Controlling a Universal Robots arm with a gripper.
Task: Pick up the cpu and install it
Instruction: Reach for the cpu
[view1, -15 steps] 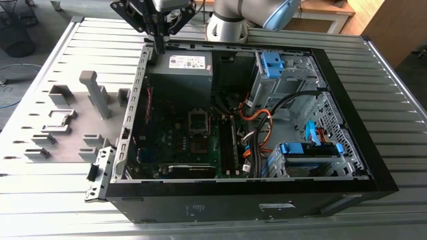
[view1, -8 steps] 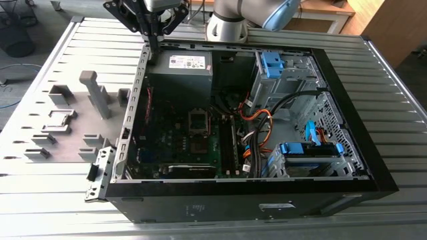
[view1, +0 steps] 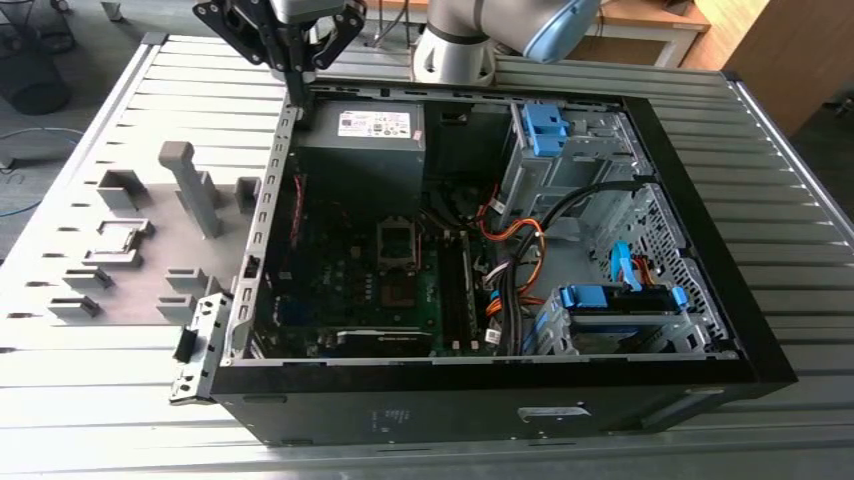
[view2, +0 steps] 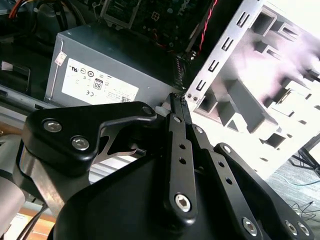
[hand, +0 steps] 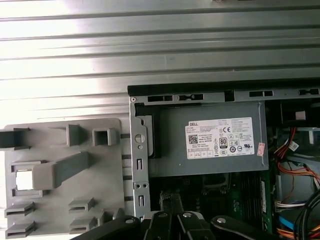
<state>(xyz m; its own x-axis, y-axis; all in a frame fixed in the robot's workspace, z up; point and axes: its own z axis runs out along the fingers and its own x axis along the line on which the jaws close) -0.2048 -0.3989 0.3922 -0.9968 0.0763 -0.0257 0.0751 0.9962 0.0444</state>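
The hand (view1: 299, 98) hangs with its fingers together, gripping nothing, over the case (view1: 400, 415) rim beside the power supply (view1: 360, 130); the cpu (view1: 118, 237) lies flat in a holder on the grey tray (view1: 140, 292); the tray rests on the tabletop (view1: 801, 200), just beside the case on the exterior view's left; cpu and hand are well apart.

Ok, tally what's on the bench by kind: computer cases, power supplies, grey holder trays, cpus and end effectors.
computer case: 1
power supply: 1
grey holder tray: 1
cpu: 1
end effector: 1
Total: 5
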